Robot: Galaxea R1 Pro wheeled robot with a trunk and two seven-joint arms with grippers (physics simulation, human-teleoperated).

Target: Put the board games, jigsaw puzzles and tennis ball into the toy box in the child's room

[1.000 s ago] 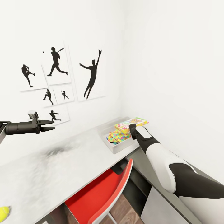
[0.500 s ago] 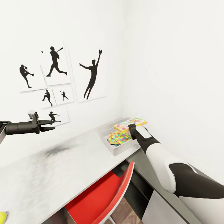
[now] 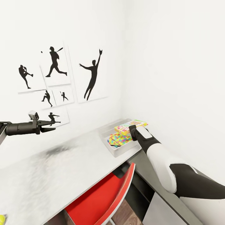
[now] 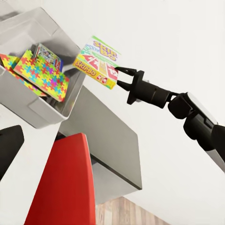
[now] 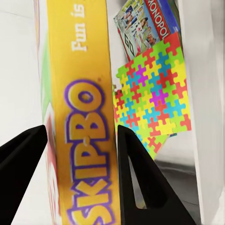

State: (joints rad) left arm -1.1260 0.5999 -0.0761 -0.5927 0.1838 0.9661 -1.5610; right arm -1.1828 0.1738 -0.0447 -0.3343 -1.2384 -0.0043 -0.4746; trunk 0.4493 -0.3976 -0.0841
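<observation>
— Nearest? Red chair [image 3: 103,200] tucked under the table [image 3: 47,178].
— Right gripper [image 4: 121,78]? Clamped on a board game [image 4: 97,62], held above the toy box [image 4: 42,112].
— Inside? Puzzles [image 5: 152,93].
— Left gripper [image 3: 50,128]? Parted, holding nothing.

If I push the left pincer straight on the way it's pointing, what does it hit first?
Probably nothing near: the open left pincer points across the table, above its top, toward the toy box and the right pincer's Skip-Bo game. Depth is unclear.

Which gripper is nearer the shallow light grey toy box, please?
Right. The right gripper holds a yellow Skip-Bo game box just beside the shallow light grey toy box; the left gripper hovers far across the table.
</observation>
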